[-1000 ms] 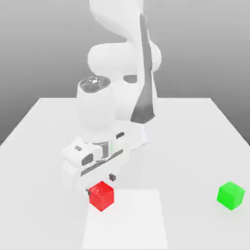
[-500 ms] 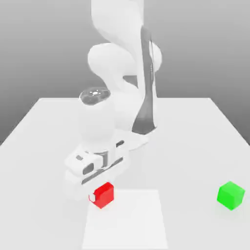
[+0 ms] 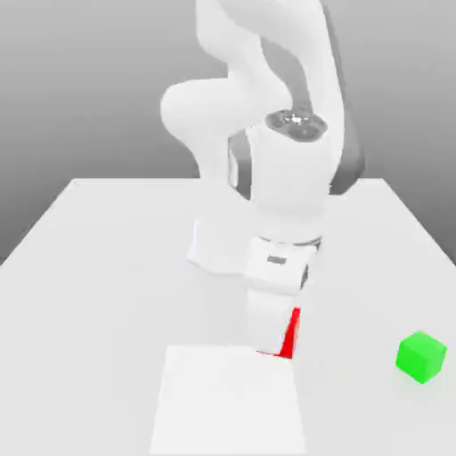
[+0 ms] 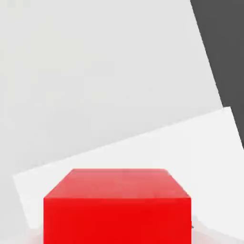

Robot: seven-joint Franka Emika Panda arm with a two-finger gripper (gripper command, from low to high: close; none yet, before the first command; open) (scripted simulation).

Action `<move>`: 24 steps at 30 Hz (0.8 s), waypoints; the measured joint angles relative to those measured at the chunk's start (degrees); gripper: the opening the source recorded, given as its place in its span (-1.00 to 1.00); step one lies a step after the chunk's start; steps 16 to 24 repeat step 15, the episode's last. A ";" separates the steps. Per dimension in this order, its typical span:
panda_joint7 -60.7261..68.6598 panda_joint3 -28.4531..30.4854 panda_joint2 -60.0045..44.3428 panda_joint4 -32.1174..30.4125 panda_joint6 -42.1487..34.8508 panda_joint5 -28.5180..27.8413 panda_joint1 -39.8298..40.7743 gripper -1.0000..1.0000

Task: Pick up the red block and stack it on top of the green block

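Since the earlier pictures, the arm has swung from the exterior view's left toward the middle of the table (image 3: 80, 240), and the red block (image 3: 289, 336) has gone with it — a second ago it sat by the far-left corner of the pale square patch (image 3: 227, 401), now it shows as a thin red sliver at the patch's far-right corner, mostly hidden behind the white hand. The green block (image 3: 420, 356) has not shifted; it rests on the table near the exterior view's right edge, well apart from the red one, with bare tabletop between them.

At the lower end of the hand sits the gripper (image 3: 278, 343), its fingers blocked from sight in the exterior view by the hand's own smooth white housing, but they pinch the red block, as its moving along with the hand shows. In the hand view the red block (image 4: 117, 209) looms close: a plain matte cube with sharp edges, its top face a shade lighter than the front face, no marks on either. Beneath it lies the lighter rectangular patch (image 4: 143, 152) on the slightly greyer tabletop (image 4: 95, 71), and a dark strip beyond the table's edge.

Both blocks are flat-faced cubes of like size, one bright red, one bright green. The arm's glossy rounded links stand between the camera and most of the red block in the exterior view.
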State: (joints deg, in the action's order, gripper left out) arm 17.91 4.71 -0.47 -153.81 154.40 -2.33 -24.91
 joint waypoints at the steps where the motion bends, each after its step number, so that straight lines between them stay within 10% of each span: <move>1: 1.11 -1.43 -0.42 1.14 -0.75 0.21 -1.98 -1.00; 10: 6.84 -7.91 -10.04 7.72 2.06 0.84 -13.80 -1.00; 11: 6.62 -7.73 -12.07 7.84 3.95 0.51 -13.93 1.00; 24: 6.62 -7.73 -12.07 7.84 3.95 0.51 -13.93 1.00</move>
